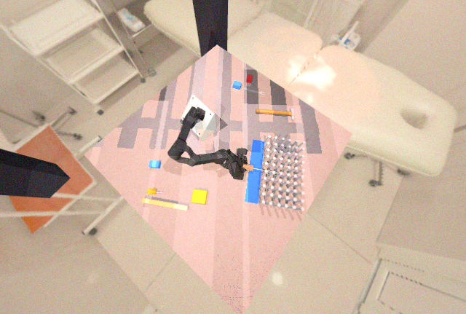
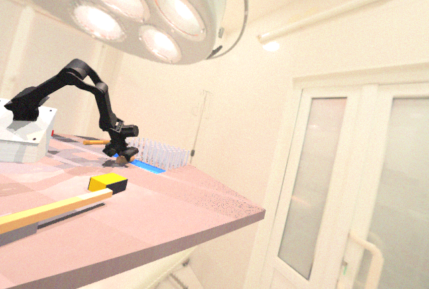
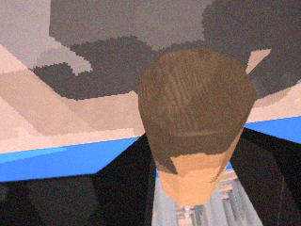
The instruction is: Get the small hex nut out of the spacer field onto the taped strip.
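My gripper (image 1: 245, 167) (image 2: 125, 157) (image 3: 186, 136) is shut on the wooden handle (image 1: 247, 167) (image 2: 120, 159) (image 3: 195, 94) of a thin-shafted tool, low beside the taped strip. The tool's thin pale shaft (image 1: 257, 169) crosses the blue taped strip (image 1: 253, 190) (image 2: 149, 166) (image 3: 42, 162) and reaches in among the standing metal spacers (image 1: 287, 175) (image 2: 169, 155) (image 3: 242, 202). The spacers stand upright in rows. The shaft's far end is hard to tell among them. The hex nut cannot be made out in any view; no nut shows on the visible parts of the strip.
A hammer (image 1: 274, 112) (image 2: 94, 142), a forked tool (image 1: 254, 91), a blue block (image 1: 237, 84) and a red block (image 1: 249, 78) lie toward the back. A yellow block (image 1: 199, 196) (image 2: 108, 179), a long yellow bar (image 1: 165, 204) (image 2: 55, 210), a small screwdriver (image 1: 151, 191) and another blue block (image 1: 153, 164) lie elsewhere.
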Robot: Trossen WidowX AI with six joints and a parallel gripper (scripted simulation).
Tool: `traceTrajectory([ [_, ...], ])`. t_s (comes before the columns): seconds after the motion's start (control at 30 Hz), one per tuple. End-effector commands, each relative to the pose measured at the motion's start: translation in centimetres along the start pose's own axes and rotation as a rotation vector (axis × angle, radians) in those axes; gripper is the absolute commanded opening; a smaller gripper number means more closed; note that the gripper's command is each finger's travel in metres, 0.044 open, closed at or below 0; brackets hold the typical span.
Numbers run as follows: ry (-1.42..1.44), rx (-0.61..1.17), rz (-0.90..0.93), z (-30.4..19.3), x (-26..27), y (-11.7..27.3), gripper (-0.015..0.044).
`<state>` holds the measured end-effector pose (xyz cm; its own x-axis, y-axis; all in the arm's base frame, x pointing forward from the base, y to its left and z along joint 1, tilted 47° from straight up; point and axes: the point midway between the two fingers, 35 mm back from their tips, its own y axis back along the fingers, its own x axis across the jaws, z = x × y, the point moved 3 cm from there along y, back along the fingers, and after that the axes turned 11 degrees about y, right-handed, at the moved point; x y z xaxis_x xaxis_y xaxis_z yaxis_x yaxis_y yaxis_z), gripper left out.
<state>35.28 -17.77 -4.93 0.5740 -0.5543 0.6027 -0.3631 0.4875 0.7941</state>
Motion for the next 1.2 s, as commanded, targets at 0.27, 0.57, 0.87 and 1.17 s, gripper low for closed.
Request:
traceTrajectory([
  [0.27, 0.005, 0.007, 0.002, 0.3, 0.0, 0.0, 0.0000],
  [0.57, 0.005, 0.007, 0.002, 0.9, -0.2, 0.3, 0.0000],
  [0.87, 0.005, 0.007, 0.001, 1.4, -0.3, 0.6, 0.0000],
  [1.17, 0.005, 0.007, 0.001, 2.0, -0.4, 0.9, 0.0000],
])
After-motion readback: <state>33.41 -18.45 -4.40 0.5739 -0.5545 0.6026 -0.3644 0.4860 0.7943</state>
